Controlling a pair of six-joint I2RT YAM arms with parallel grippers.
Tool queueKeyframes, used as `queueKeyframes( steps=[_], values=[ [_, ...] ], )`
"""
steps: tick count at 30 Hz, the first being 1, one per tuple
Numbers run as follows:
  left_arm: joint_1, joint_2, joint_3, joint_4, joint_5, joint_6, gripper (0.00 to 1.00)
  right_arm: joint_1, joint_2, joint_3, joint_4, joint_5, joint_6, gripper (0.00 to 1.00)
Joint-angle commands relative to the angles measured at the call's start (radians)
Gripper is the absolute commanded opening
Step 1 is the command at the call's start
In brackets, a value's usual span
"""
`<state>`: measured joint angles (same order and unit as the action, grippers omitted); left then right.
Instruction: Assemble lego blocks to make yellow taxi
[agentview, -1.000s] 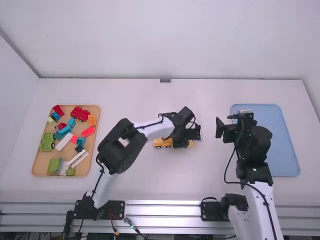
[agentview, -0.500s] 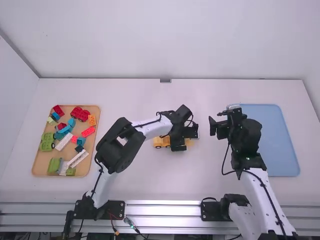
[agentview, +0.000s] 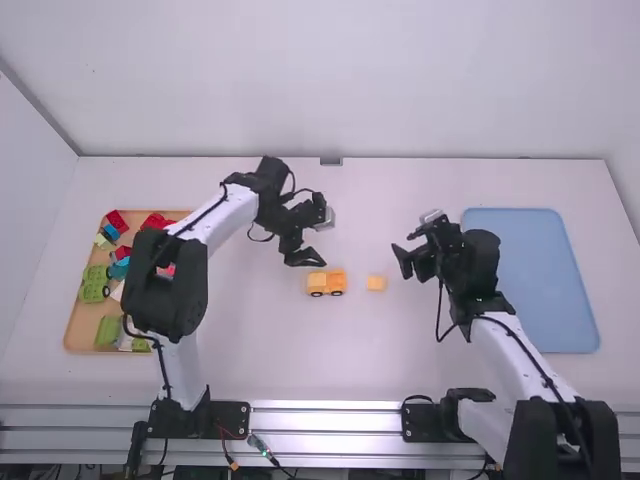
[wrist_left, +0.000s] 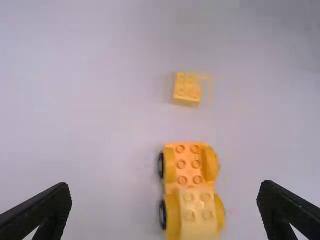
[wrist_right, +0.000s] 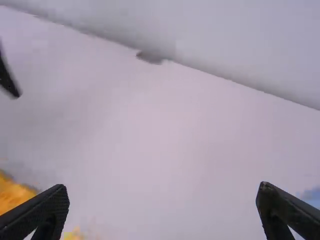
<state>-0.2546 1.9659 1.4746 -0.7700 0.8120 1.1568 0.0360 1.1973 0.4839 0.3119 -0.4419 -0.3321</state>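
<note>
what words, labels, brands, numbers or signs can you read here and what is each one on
None that can be read.
Yellow-orange plastic toy car: no legible text.
Small yellow-orange plastic block: studs, no legible text.
Blue rectangular tray: no legible text.
White plastic piece in the tan tray: too small to tell whether it carries print.

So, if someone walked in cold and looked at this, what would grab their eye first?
Probably the little yellow-orange car, standing on its wheels near the middle of the white table, with a small matching block apart to its right in the high view. Then perhaps the colourful blocks in the tan tray at that view's left, partly hidden by the left arm.
</note>
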Motion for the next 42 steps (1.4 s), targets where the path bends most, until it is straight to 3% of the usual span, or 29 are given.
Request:
queueKeyframes(
  steps=[1,8,11,13,16,19,23,28,31,35,42],
  values=[
    [0.028,-0.004,-0.042,-0.028,0.223,0.271,0.99,0.002,0.056,-0.007,0.003,-0.235,-0.188,0.99],
    [0.087,-0.005,-0.177,0.114,0.246,0.215,0.99,-0.057,0.285,-0.006,0.002,-0.582,-0.48,0.99],
    [0.093,-0.005,-0.23,0.179,0.273,0.216,0.99,-0.081,0.381,0.004,0.001,-0.635,-0.589,0.99],
    [0.091,-0.005,-0.259,0.223,0.287,0.205,0.99,-0.09,0.429,0.023,-0.001,-0.643,-0.602,0.99],
    [0.091,-0.006,-0.325,0.41,0.236,0.01,0.99,-0.095,0.532,0.083,-0.023,-0.661,-0.634,0.99],
    [0.09,-0.018,-0.407,0.62,0.158,-0.188,0.99,-0.088,0.633,0.177,-0.124,-0.691,-0.717,0.99],
    [0.091,-0.058,-0.492,0.72,0.2,-0.192,0.99,-0.068,0.695,0.267,-0.329,-0.65,-0.901,0.98],
    [0.09,-0.074,-0.56,0.822,0.201,-0.204,0.99,-0.048,0.701,0.303,-0.446,-0.524,-0.993,0.84],
    [0.092,-0.074,-0.588,0.859,0.2,-0.203,0.99,-0.042,0.701,0.295,-0.447,-0.467,-0.993,0.78],
    [0.093,-0.074,-0.593,0.87,0.2,-0.224,0.99,-0.043,0.701,0.252,-0.364,-0.451,-0.972,0.78],
    [0.089,-0.074,-0.592,0.881,0.247,-0.225,0.99,-0.04,0.701,0.163,-0.152,-0.496,-0.897,0.85]
  ],
)
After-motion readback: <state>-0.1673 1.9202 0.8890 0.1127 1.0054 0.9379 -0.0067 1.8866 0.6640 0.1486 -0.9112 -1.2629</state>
